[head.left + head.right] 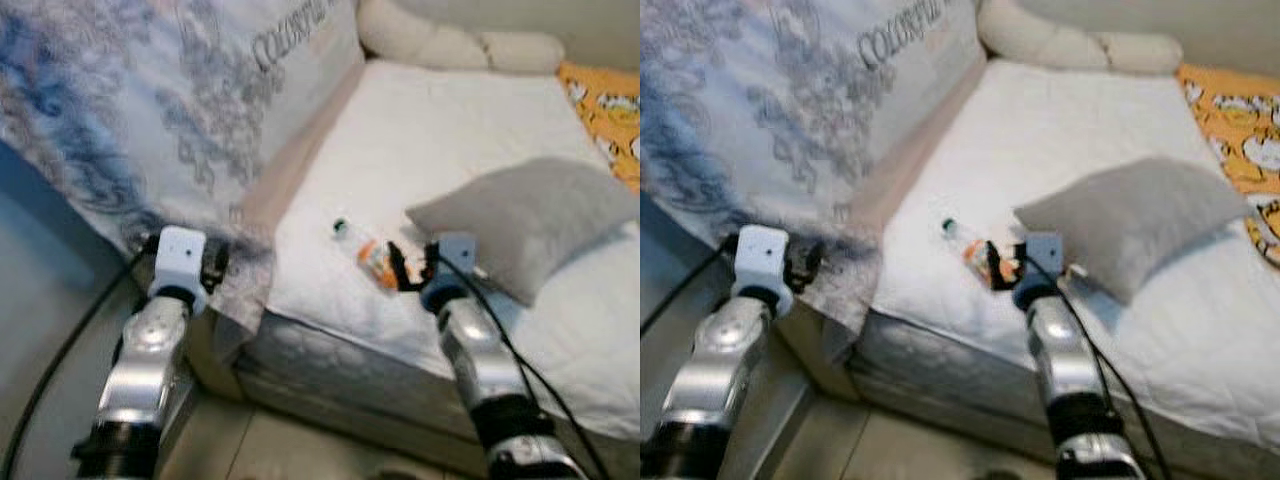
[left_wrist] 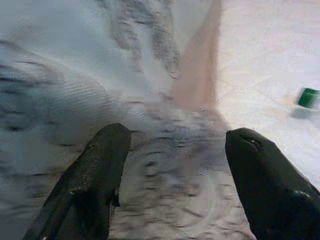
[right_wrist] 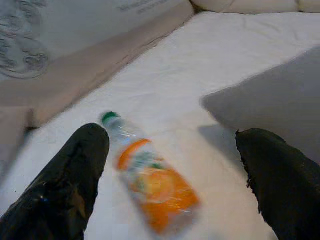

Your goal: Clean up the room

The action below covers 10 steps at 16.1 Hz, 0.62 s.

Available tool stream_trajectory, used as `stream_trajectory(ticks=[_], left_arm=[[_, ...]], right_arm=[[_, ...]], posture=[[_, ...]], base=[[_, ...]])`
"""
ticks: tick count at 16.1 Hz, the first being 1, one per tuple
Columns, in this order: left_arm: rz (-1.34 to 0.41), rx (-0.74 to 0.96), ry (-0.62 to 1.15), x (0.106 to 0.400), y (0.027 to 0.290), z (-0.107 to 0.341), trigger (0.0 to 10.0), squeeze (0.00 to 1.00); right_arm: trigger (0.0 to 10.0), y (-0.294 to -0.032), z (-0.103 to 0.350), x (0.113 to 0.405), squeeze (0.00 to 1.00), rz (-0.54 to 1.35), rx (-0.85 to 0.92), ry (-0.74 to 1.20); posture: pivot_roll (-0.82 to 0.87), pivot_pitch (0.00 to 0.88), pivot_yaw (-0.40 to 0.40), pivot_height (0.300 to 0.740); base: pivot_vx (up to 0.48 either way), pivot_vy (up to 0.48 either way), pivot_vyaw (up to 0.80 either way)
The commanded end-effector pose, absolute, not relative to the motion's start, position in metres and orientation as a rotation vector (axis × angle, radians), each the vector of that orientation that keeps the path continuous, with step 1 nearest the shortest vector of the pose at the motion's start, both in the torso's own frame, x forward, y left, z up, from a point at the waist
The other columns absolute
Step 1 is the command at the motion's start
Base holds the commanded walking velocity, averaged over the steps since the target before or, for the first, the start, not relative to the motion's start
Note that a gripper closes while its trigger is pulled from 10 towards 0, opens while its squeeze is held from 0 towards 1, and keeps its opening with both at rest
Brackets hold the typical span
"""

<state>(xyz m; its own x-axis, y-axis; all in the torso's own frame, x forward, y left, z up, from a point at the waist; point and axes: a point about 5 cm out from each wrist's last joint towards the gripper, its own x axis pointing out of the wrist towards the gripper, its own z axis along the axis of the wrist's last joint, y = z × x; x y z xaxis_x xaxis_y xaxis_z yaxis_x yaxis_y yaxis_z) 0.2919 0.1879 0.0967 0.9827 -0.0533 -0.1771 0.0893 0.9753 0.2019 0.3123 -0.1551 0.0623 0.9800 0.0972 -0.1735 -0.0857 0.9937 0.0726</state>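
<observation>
While my right gripper (image 3: 170,180) hangs with its jaws spread wide, I see the bottle (image 3: 147,180) lying on its side between the two black fingers (image 3: 65,185), not touched by either. Its green cap (image 3: 109,118) points away from the wrist, and an orange label wraps its middle; the end nearest the camera blurs out, so I cannot read the label or see how full it is. From the head, the same gripper (image 1: 412,268) sits just at the bottle's (image 1: 372,258) near end, and the fingers cover part of it there. It lies on the white mattress (image 1: 440,130), close to the front edge.

My left gripper (image 2: 172,165) is open wide too, with nothing between its fingers (image 2: 95,175). It hovers over grey patterned cloth (image 2: 75,75), and I cannot tell from the wrist whether the fingertips touch it. A green speck at the far edge of that view is the cap (image 2: 308,97), well apart from this gripper. From the head, the left gripper (image 1: 212,268) is mostly hidden behind its white wrist block.

Just beside the bottle, toward my right, a grey pillow (image 1: 530,225) lies on the mattress; its near corner comes close to the right wrist. The cloth (image 1: 150,110) drapes over the bed's left side, and its printed lettering is cut off at the top. A cream bolster (image 1: 450,42) lies across the far end. An orange printed fabric (image 1: 610,120) runs off the right edge. Both head views are soft.
</observation>
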Motion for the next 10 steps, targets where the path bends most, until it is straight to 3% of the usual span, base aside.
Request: stream_trajectory(ticks=[1, 8, 10], left_arm=[[-0.081, 0.217, 0.164, 0.2925, 0.1874, 0.0998, 10.0, 0.0], [-0.091, 0.215, 0.167, 0.292, 0.1865, 0.0994, 10.0, 0.0], [-0.098, 0.215, 0.17, 0.2916, 0.1859, 0.0989, 10.0, 0.0]], right_arm=[[10.0, -0.1557, 0.0639, 0.3141, 0.0, 0.086, 0.071, 0.178], [10.0, -0.155, 0.0637, 0.3142, 0.0, 0.093, 0.058, 0.179], [10.0, -0.1528, 0.0642, 0.3141, 0.0, 0.113, 0.049, 0.178]], posture=[[-0.08, 0.0, -0.003, 0.74], [-0.07, 0.0, -0.004, 0.74], [-0.07, 0.0, -0.003, 0.74]], base=[[0.292, 0.0, 0.0], [0.295, 0.0, 0.0], [0.294, 0.0, 0.63]])
